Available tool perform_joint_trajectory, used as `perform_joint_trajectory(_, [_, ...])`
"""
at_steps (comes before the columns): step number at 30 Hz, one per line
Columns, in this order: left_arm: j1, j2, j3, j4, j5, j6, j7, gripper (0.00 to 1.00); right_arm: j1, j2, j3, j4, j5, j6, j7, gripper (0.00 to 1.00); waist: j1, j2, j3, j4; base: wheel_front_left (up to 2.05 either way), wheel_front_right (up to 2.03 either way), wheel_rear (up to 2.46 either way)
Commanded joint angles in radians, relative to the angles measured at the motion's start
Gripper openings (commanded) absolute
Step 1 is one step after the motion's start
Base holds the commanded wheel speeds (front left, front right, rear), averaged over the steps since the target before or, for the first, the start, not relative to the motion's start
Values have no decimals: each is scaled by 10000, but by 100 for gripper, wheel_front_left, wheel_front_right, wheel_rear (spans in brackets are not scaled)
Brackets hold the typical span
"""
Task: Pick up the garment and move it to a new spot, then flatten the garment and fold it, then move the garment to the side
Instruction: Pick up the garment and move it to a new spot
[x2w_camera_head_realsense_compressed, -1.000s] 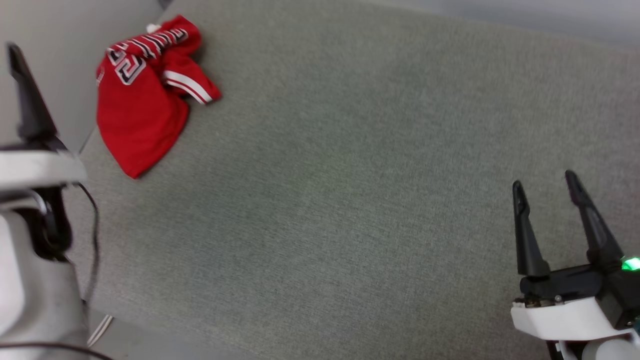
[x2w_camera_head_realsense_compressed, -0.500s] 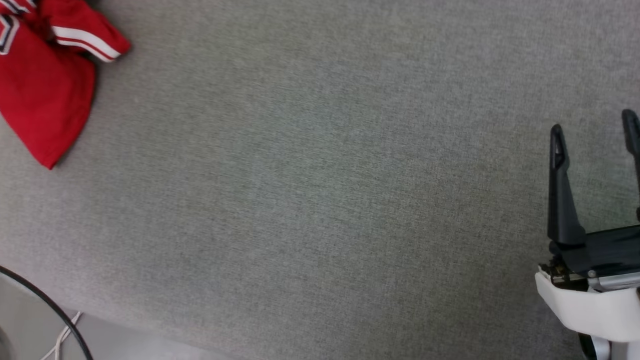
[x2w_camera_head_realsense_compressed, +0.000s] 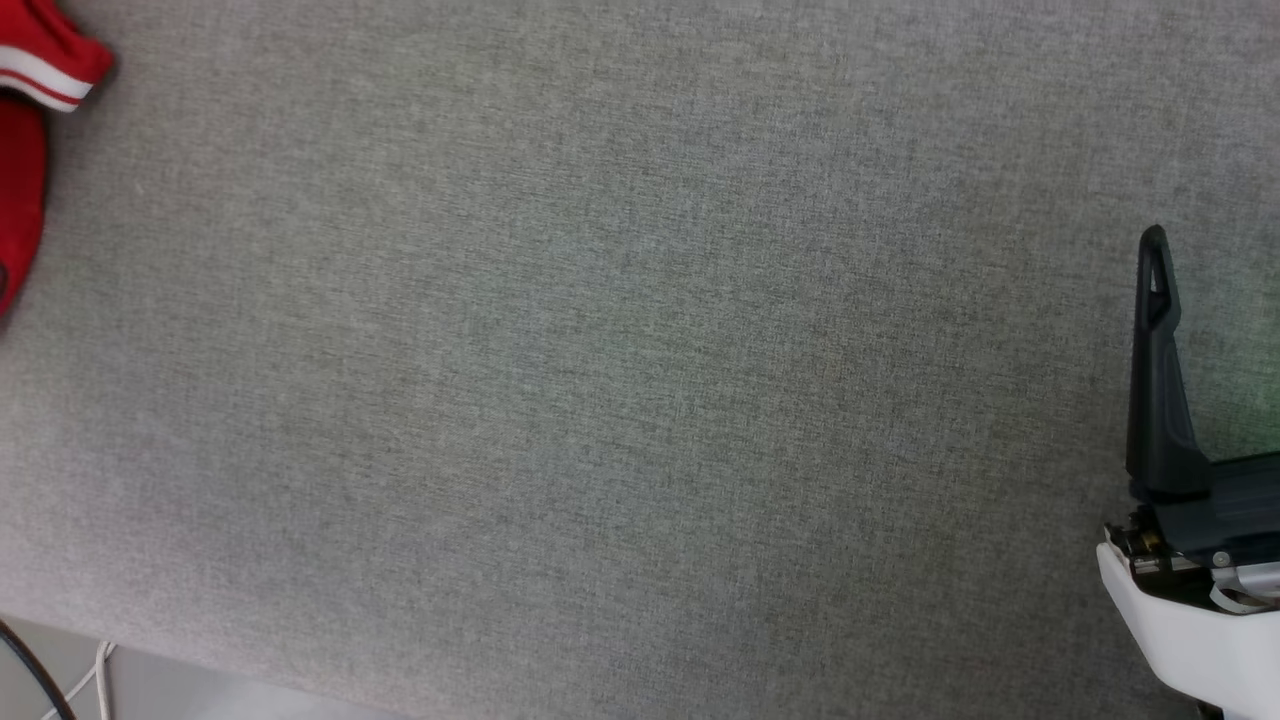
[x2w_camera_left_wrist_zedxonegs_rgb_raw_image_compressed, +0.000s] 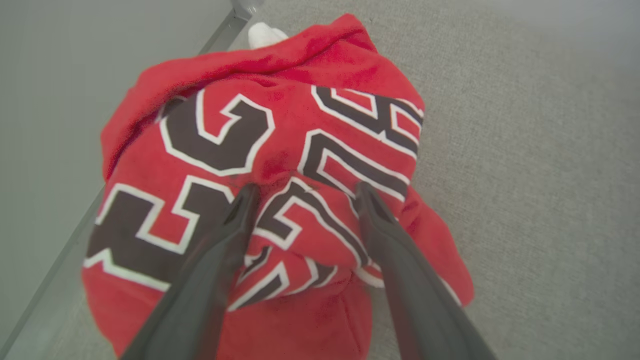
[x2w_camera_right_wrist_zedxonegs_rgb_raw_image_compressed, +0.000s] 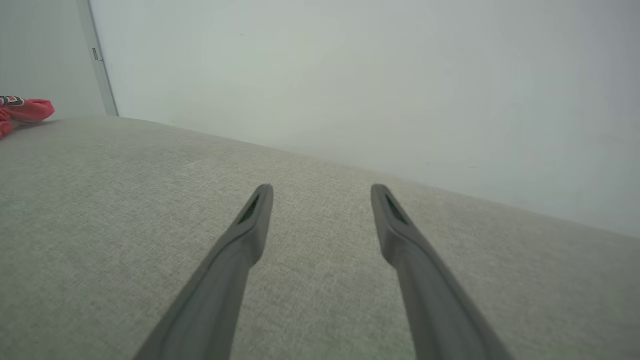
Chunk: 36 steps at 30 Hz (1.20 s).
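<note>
Head camera has been swung since a second ago. The whole picture has shifted, so the jersey (x2w_camera_head_realsense_compressed: 18, 180) now sits at the 9–10 o'clock edge of the head view. No move of the jersey itself is implied. It is left crumpled in a heap at the edge of the grey fabric-topped desk (x2w_camera_head_realsense_compressed: 640, 360), not yet picked up.

Left hand (x2w_camera_left_wrist_zedxonegs_rgb_raw_image_compressed: 305, 189) is seen over the heap in its wrist view, jaws spread wide, nothing held. Black white-outlined lettering lies between and beneath the fingers. Whether the tips touch cloth cannot be told. Judged: pre-grasp for step one, with descent and closing still needed.

Right hand (x2w_camera_right_wrist_zedxonegs_rgb_raw_image_compressed: 322, 192) is held wide and empty over bare desk, at 4 o'clock in the head view, well apart from the jersey.

Hidden or unclear:
- Most of the jersey is cut off in the head view.
- The lettering is folded over and only partly legible.
- One right finger (x2w_camera_head_realsense_compressed: 1155, 350) is seen in the head view; the other is cropped by the frame edge.
</note>
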Motion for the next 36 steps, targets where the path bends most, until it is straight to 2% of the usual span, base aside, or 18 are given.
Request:
perform_joint_trajectory(1, [123, 129, -110, -48, -345, -2, 258, 100, -59, -80, 12, -104, -52, -3, -21, 100, -2, 0, 130, -65, 0, 0, 0])
perform_joint_trajectory(7, [660, 199, -1317, 52, -1378, -9, 1580, 100, -97, -165, 31, -310, -107, -3, -21, 100, -2, 0, 351, -153, 0, 0, 0])
perform_joint_trajectory(10, [861, 68, -1680, 129, -1852, -11, 1824, 100, -137, -152, 65, -338, -148, -3, -21, 100, -2, 0, 379, -192, 0, 0, 0])
perform_joint_trajectory(11, [936, 73, -1811, 118, -1949, -11, 1849, 92, -142, -138, 83, -331, -145, -3, -21, 100, -2, 0, 371, -210, 0, 0, 0])
perform_joint_trajectory(12, [1008, 60, -1925, 84, -2071, -11, 1868, 16, -136, -126, 97, -303, -133, -3, -21, 100, -2, 0, 354, -220, 0, 0, 0])
perform_joint_trajectory(13, [1042, 83, -2021, 66, -2170, -13, 1817, 0, -122, -121, 104, -263, -125, -3, -21, 100, -2, 0, 330, -222, 0, 0, 0])
perform_joint_trajectory(21, [597, 1028, -2382, -209, -2379, -8, 718, 0, -187, -25, 263, 31, 73, -3, -21, 100, -2, 0, -323, -227, 0, 0, 0])
perform_joint_trajectory(28, [-23, 1745, -3106, -1027, -1981, -7, -169, 0, -290, 116, 496, 521, 388, -3, -21, 100, -2, 0, -1403, -308, 0, 0, 0])
perform_joint_trajectory(36, [-1132, 2380, -4056, -2392, -1394, -1, -435, 0, -147, 245, 579, 1105, 782, -3, -21, 100, -2, 0, -2560, -655, 0, 0, 0])
